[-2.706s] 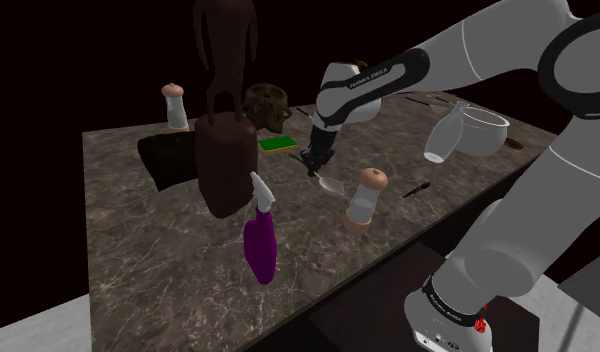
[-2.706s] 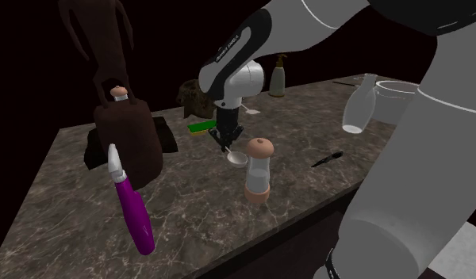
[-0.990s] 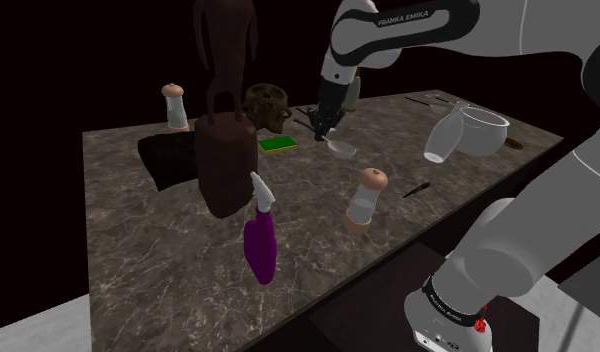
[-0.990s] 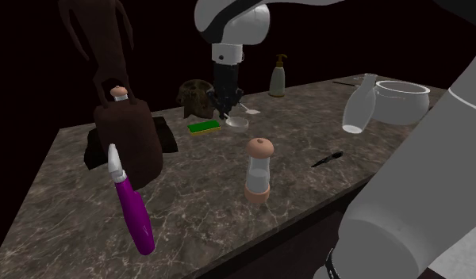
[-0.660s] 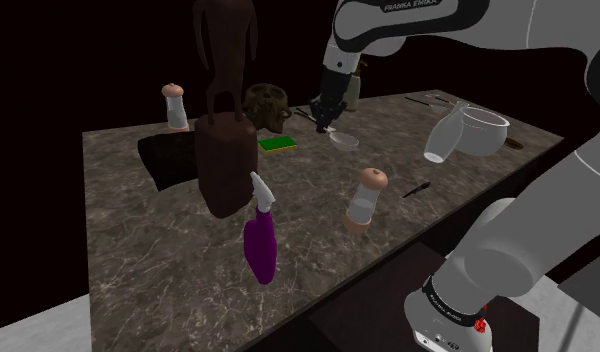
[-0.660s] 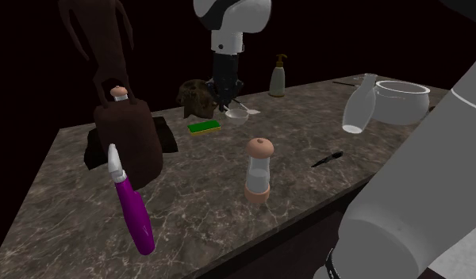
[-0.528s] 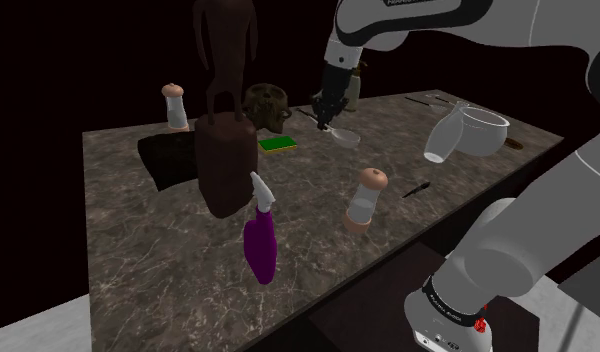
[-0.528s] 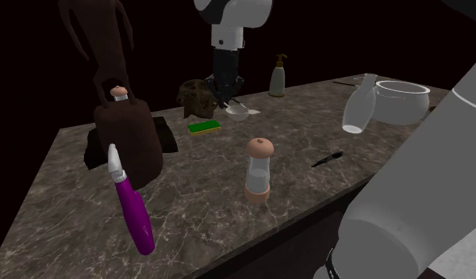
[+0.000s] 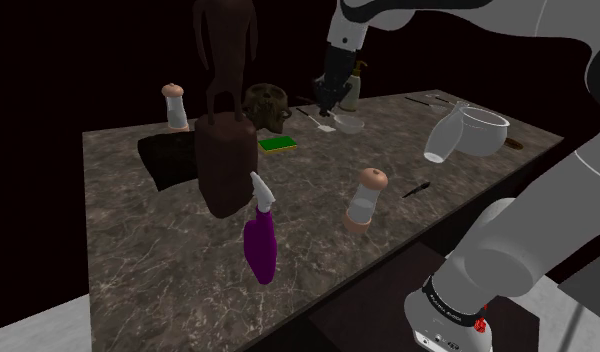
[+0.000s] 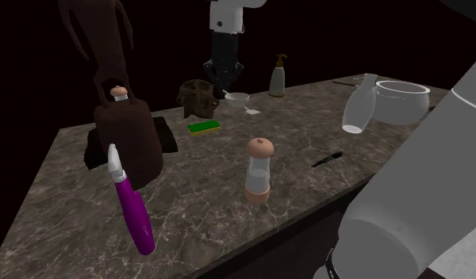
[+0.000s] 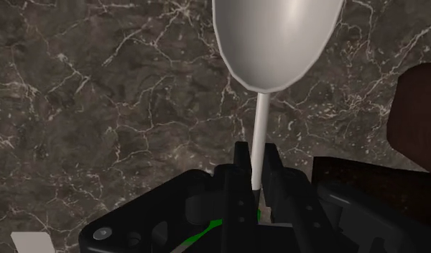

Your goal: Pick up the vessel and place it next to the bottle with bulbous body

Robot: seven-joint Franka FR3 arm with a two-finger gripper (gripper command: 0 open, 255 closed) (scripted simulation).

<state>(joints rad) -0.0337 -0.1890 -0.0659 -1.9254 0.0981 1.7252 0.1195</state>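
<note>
Raised almost straight up from where the vessel lay, with the arm lifted higher than 2.7 s ago. Claw (image 11: pixel 258 157) clamped tight on the thin stem of the pale vessel (image 11: pixel 279 36). Gripped there, most likely, to leave the wide bowl hanging free ahead of the fingers (image 11: pixel 241 169) and clear of them at set-down. Held high over the dark stone, still well away from the bulbous bottle (image 10: pixel 278 77); clear of the table. Judged close to the start of the carry. Next: carry across and lower gently beside the bottle, then release without nudging it over.
</note>
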